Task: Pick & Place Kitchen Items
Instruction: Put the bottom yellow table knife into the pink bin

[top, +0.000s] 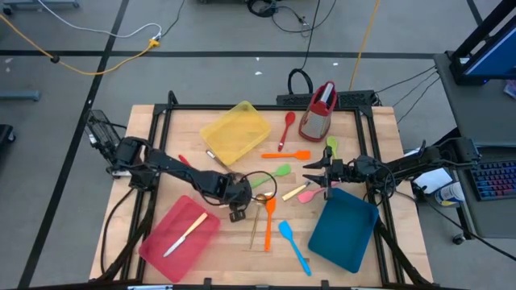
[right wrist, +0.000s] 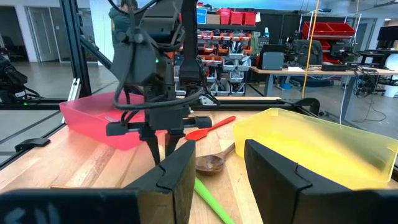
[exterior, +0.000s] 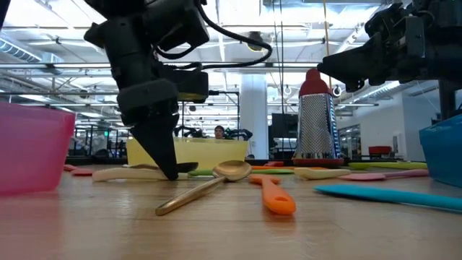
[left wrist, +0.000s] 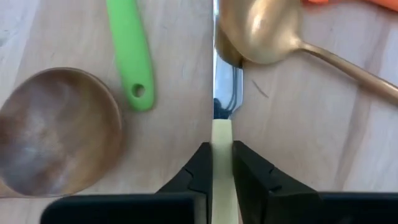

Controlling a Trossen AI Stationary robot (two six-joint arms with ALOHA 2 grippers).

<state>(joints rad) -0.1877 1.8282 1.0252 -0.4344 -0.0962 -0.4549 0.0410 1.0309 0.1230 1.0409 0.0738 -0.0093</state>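
One pale-handled knife [top: 185, 234] lies in the pink-red tray [top: 161, 248].

knife [left wrist: 222, 134] blade partly hidden under gold spoon [left wrist: 258, 31], handle cut off by left wrist frame edge, wooden spoon [left wrist: 56, 130] handle out of frame, green handle [left wrist: 130, 53] cropped

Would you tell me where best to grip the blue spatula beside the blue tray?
Mid-handle, from straight above, closing across its width: the blue spatula lies flat and slim with bare wood either side. The open right tool is nearest; the left tool holds a pale-handled knife.
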